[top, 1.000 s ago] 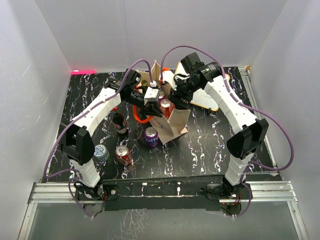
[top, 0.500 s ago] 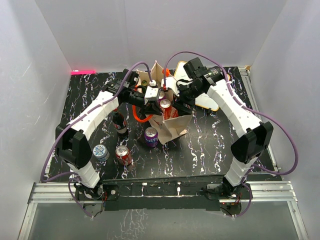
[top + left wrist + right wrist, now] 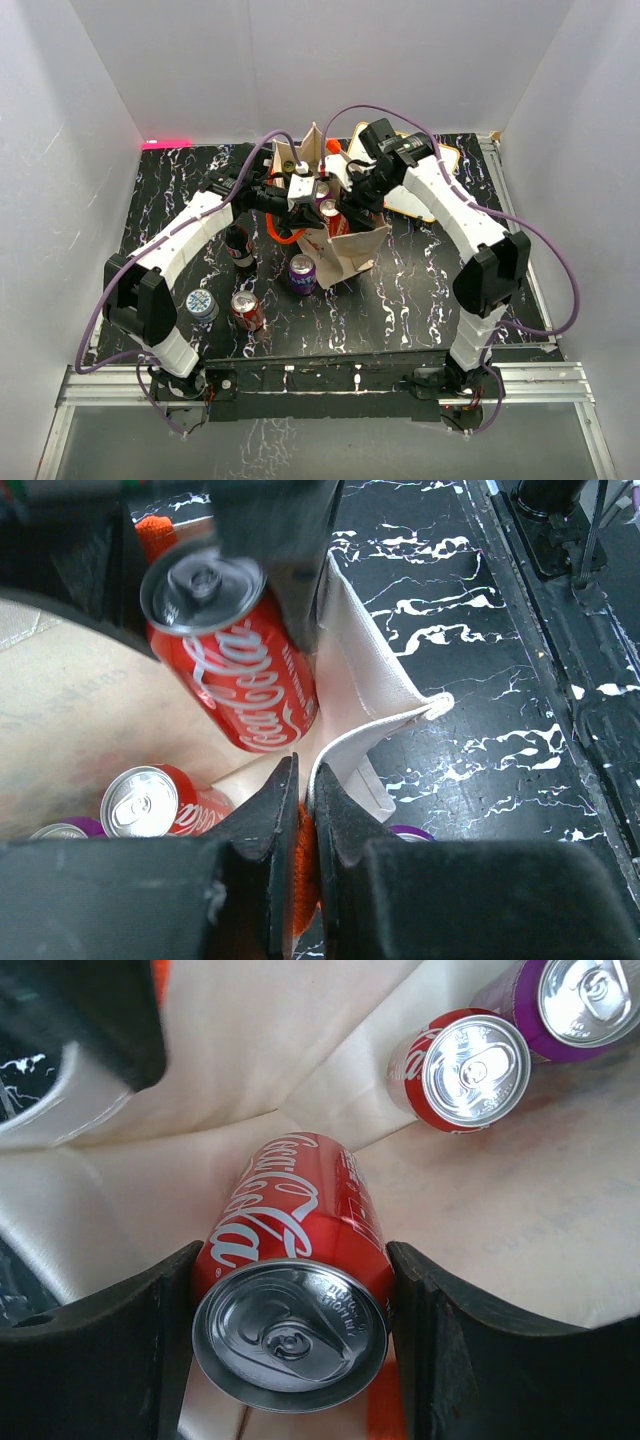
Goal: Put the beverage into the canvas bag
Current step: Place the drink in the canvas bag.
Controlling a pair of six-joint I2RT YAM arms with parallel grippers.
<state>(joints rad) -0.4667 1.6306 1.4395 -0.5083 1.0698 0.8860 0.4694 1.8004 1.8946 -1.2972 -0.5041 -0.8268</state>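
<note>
The beige canvas bag (image 3: 345, 250) stands open in the middle of the table. My left gripper (image 3: 298, 192) is shut on its rim and orange strap (image 3: 301, 865), holding the mouth open; the cloth wall (image 3: 365, 665) folds beside my fingers. My right gripper (image 3: 292, 1265) is shut on a red Coca-Cola can (image 3: 300, 1215) and holds it tilted inside the bag's mouth, above the bottom. The same can shows in the left wrist view (image 3: 235, 655). A second red can (image 3: 465, 1070) and a purple can (image 3: 585, 1000) stand inside the bag.
On the table left of the bag stand a dark bottle (image 3: 240, 248), a purple can (image 3: 302, 272), a red can (image 3: 247, 310) and a blue can (image 3: 202, 305). A white board (image 3: 425, 195) lies at the back right. White walls enclose the table.
My right gripper has moved down with the red can, into the bag's mouth. My left gripper has kept its hold on the rim and shifted slightly.
</note>
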